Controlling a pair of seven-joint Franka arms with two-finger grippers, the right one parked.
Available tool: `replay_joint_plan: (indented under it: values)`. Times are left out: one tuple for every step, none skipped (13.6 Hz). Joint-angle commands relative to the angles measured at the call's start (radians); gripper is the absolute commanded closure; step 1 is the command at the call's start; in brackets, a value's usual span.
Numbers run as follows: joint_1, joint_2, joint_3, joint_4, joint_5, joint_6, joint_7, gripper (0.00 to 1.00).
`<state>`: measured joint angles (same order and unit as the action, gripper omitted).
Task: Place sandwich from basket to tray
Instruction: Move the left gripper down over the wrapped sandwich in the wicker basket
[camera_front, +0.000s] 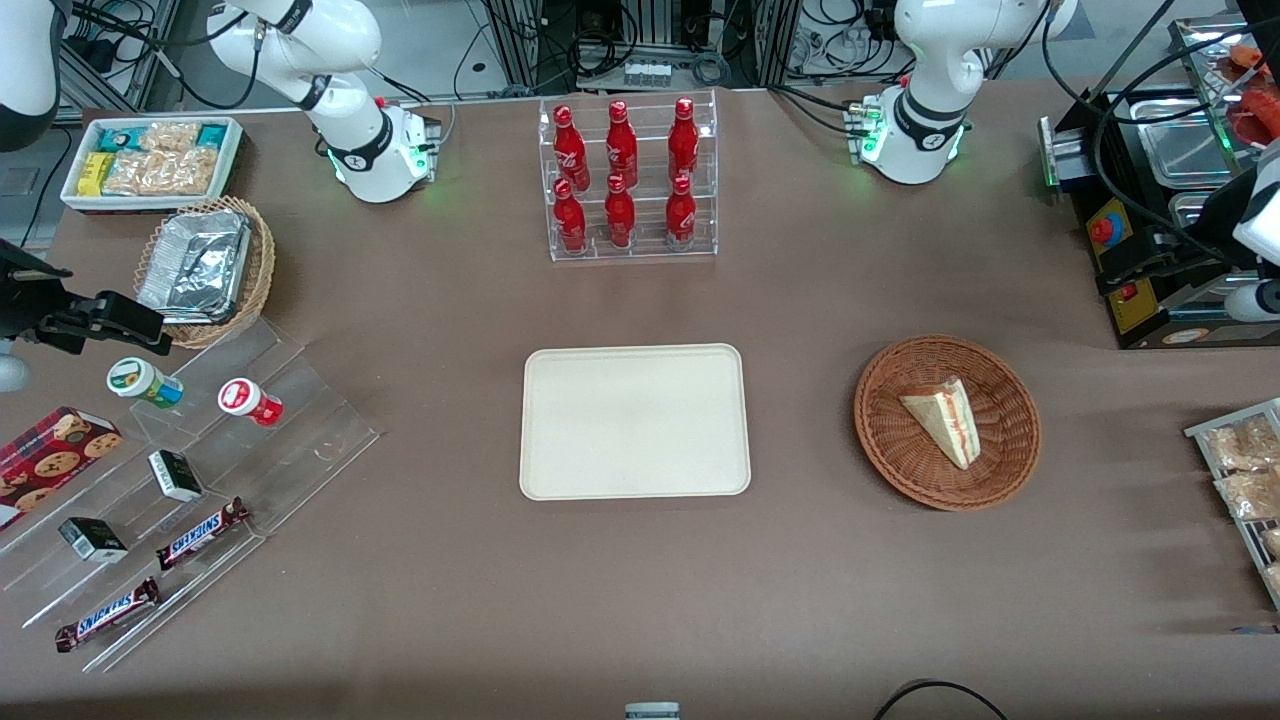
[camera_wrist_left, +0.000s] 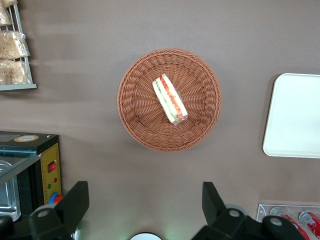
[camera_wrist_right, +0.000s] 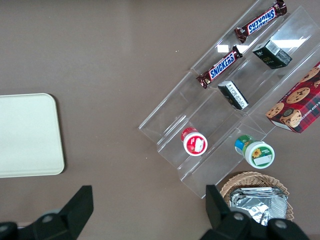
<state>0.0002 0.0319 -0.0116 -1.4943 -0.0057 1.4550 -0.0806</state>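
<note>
Hovering end effector (camera_wrist_left: 142, 200), parted off to the oven side of wicker basket (camera_wrist_left: 135, 107).

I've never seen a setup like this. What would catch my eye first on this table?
Probably the clear rack of red bottles standing between the two arm bases, the brightest thing there. Nearer the front camera lies an empty cream tray, and beside it, toward the working arm's end, a round wicker basket holds a single sandwich. The gripper is open, up above the table, with the basket in its camera's sight.
</note>
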Motion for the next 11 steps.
replay_joint_plan:
  values:
    - [0.001,0.008,-0.002,0.017,-0.003,-0.005,0.012,0.0]
    - [0.001,0.01,-0.002,0.014,0.0,-0.005,0.021,0.0]
    - [0.001,0.017,-0.002,0.014,0.001,-0.002,0.019,0.0]
    - [0.001,0.032,-0.002,0.014,-0.002,-0.005,0.016,0.0]
    - [0.003,0.037,-0.001,-0.007,-0.011,-0.004,0.012,0.0]
    - [0.004,0.033,0.001,-0.048,-0.013,0.02,0.013,0.0]
    - [0.006,0.022,0.002,-0.108,-0.005,0.077,0.01,0.0]
    - [0.006,0.002,0.002,-0.174,0.0,0.131,0.009,0.0]
    - [0.006,-0.01,0.002,-0.235,0.001,0.193,0.007,0.0]
    - [0.006,-0.02,0.002,-0.288,0.001,0.249,-0.004,0.0]
    - [0.006,-0.02,0.002,-0.326,0.003,0.302,-0.039,0.0]
